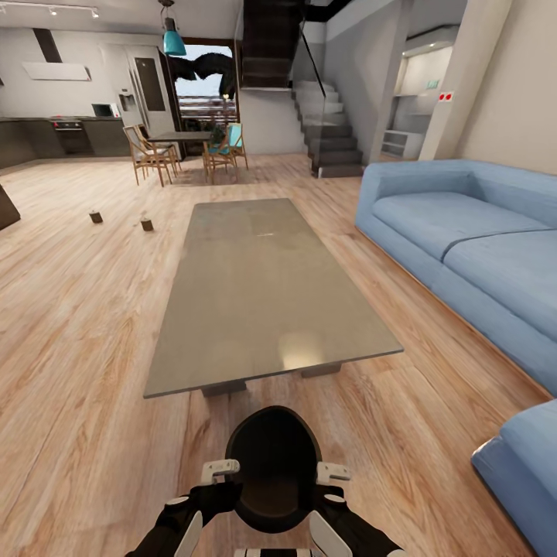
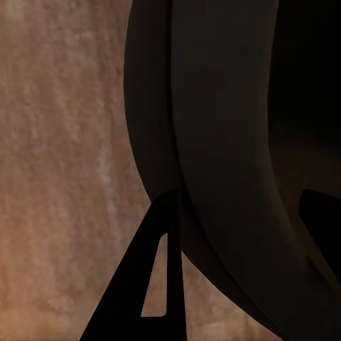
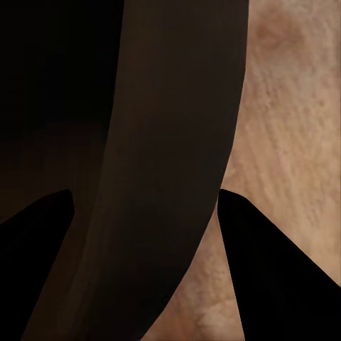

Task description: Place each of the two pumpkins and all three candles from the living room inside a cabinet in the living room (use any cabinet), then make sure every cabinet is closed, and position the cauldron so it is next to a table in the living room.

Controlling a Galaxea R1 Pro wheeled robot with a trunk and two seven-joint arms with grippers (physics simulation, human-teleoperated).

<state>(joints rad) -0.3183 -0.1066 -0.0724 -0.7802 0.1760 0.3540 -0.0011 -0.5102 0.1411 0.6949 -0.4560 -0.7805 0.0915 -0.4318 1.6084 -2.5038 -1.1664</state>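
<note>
A black round cauldron (image 1: 272, 464) hangs low in front of me, just short of the near end of the long grey coffee table (image 1: 263, 286). My left gripper (image 1: 220, 469) is shut on its left rim and my right gripper (image 1: 333, 472) on its right rim. In the left wrist view the cauldron wall (image 2: 213, 142) runs between the gripper (image 2: 234, 263) fingers; the right wrist view shows the wall (image 3: 163, 177) inside that gripper (image 3: 156, 270). Two small brown candles (image 1: 96, 216) (image 1: 146, 224) stand on the floor left of the table. Pumpkins and cabinet are out of view.
A blue sofa (image 1: 464, 232) runs along the table's right side, with a second blue seat (image 1: 526, 464) at the near right. Dining chairs and a table (image 1: 186, 147) stand at the back, stairs (image 1: 333, 131) behind. A dark corner (image 1: 6, 209) juts in at the left edge.
</note>
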